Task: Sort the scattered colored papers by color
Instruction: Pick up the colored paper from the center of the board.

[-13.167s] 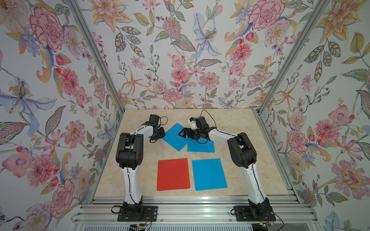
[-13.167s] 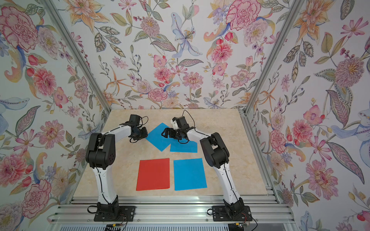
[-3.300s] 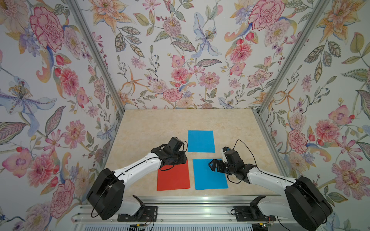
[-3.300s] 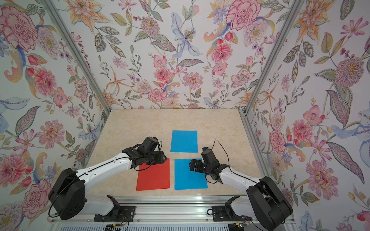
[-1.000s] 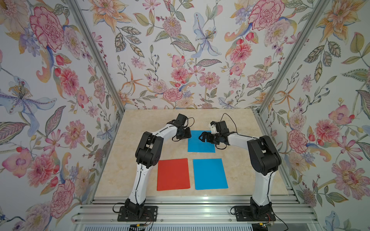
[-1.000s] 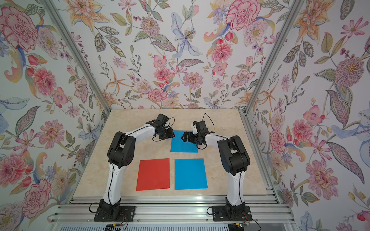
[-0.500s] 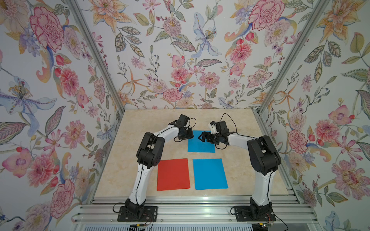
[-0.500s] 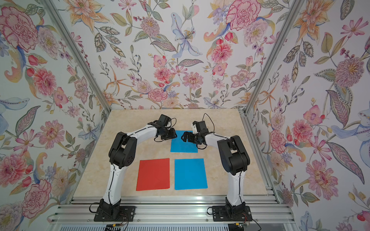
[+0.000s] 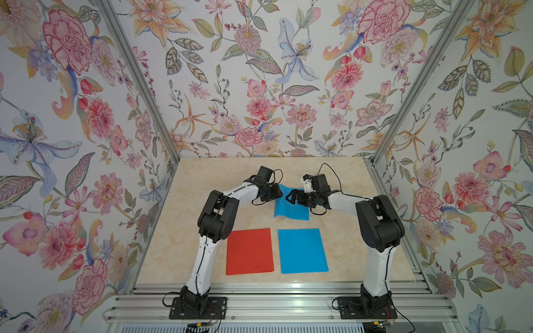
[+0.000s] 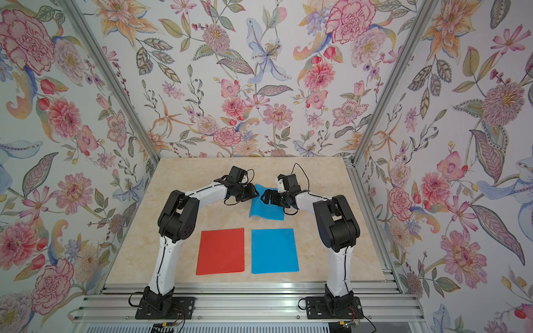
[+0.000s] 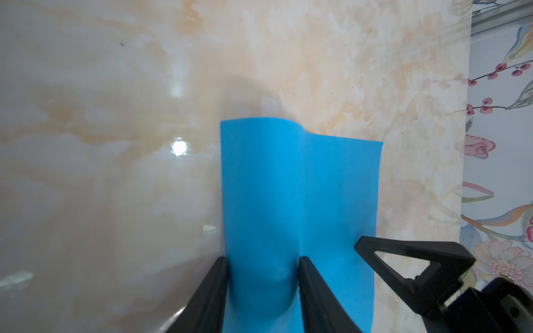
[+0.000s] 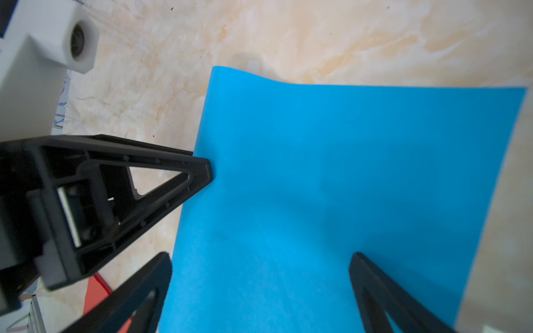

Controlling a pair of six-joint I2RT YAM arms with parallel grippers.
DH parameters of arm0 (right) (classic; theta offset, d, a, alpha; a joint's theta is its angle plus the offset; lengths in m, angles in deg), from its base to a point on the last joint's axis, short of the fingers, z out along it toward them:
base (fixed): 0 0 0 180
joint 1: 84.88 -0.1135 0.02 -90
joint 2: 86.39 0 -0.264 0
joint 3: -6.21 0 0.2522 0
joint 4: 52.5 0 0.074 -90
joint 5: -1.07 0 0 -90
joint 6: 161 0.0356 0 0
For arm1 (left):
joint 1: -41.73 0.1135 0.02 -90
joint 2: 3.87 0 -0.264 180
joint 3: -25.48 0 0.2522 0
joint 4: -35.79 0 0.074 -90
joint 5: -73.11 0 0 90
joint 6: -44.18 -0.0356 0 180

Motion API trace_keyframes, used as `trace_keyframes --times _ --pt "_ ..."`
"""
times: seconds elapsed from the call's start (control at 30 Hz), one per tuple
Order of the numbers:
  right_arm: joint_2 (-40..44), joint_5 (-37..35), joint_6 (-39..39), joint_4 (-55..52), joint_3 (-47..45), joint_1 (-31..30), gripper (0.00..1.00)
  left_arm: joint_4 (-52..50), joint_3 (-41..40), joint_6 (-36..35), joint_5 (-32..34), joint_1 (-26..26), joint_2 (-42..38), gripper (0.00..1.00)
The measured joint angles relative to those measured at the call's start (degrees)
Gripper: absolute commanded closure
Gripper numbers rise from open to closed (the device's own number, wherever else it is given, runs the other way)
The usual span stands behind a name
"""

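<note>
**A:** Near edge of the counter [image 9: 178, 230] first.

**B:** Red paper [image 9: 249, 250] flat on the left arm's side. Near blue paper [image 9: 302, 250] just beside it, with a narrow strip of counter between and the edges parallel. Can't tell whether either covers more sheets. Both hands are well beyond them.

**A:** Farther back?

**B:** Far blue paper [image 9: 292, 209], past the near blue one and apart from it. Its near left corner curls up off the counter. Its far left corner rises toward the left hand [image 9: 277, 193].

**A:** The grip there?

**B:** Left wrist view: fingers [image 11: 213, 288] part-closed at the sheet's left edge, pinching a raised fold of it between them. The rest of the sheet runs out ahead of the hand.

**A:** And the other arm?

**B:** Right hand [image 9: 290, 198] sits over the far right part of the same sheet. Its fingers [image 12: 366, 276] are spread wide and hold nothing, with the blue sheet showing between them. Touching or just above, can't tell. The two hands face each other across the sheet's far edge, close but apart.
</note>
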State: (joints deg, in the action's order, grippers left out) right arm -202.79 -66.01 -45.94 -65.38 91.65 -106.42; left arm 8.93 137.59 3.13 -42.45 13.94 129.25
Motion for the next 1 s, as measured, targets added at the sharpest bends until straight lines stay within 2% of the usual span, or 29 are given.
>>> trace_keyframes --times 0.23,0.57,0.87,1.0 --pt "-0.15 0.28 0.00 0.28 0.00 0.04 0.00 3.54 -1.46 -0.76 -6.25 0.13 0.39 0.56" --pt "-0.22 0.33 0.00 0.52 0.00 0.04 0.00 5.44 -6.03 -6.78 -21.73 4.28 -0.48 0.52" --pt "-0.44 0.50 0.02 1.05 0.00 0.02 0.00 2.86 -6.16 -7.98 -28.33 4.92 -0.48 0.52" --pt "-0.52 0.52 0.02 1.38 0.00 -0.02 0.00 6.08 -7.61 -5.35 -30.03 5.03 -0.48 0.52"
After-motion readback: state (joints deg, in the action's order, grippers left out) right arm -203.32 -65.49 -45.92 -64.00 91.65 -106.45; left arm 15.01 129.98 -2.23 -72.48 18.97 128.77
